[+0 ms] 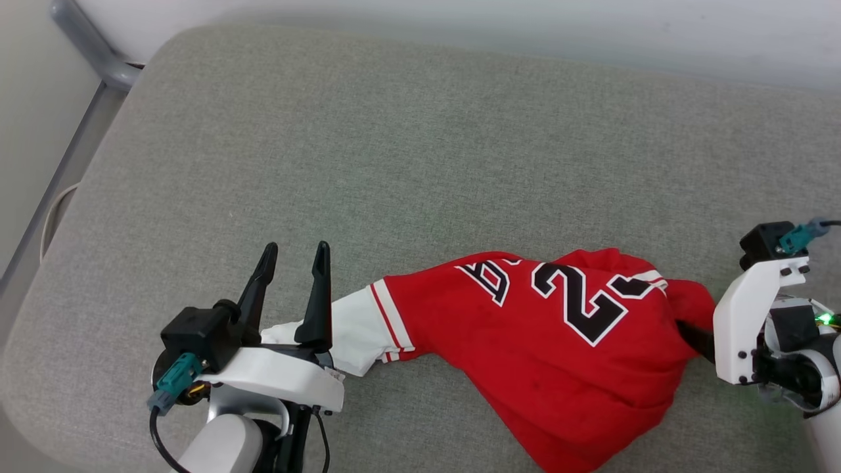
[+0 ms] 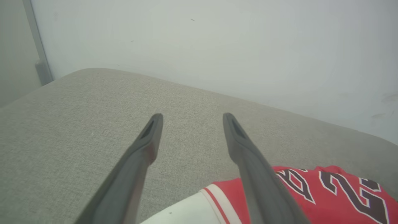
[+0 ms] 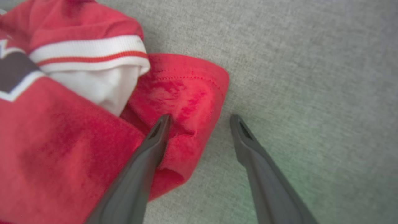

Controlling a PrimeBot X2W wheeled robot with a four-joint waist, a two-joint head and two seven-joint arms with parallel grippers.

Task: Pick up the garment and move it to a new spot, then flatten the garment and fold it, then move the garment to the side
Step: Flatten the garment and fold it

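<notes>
Lying bunched and twisted on the grey woven-fabric pad (image 1: 420, 131), toward its near edge and right of its middle, the thin red jersey-style garment (image 1: 565, 341) with white stripe-trimmed sleeves and black white-outlined numerals is neither flat nor folded, so most of the task looks to be ahead. One white sleeve trails toward the pad's near left, and the body is heaped with the numerals creased on top. The left gripper (image 1: 295, 248) sits over that sleeve at the pad's near left, its two dark fingers apart and holding nothing. The right gripper (image 3: 200, 119) is at the pad's near right, jaws also apart. One finger lies over a rolled red hem fold and the other over bare pad just beside it; whether that first finger presses the cloth is hard to tell from the blurred wrist view. I judge flattening to be the step at hand, with folding and the shift aside left; whether the first move is done cannot be read here.
</notes>
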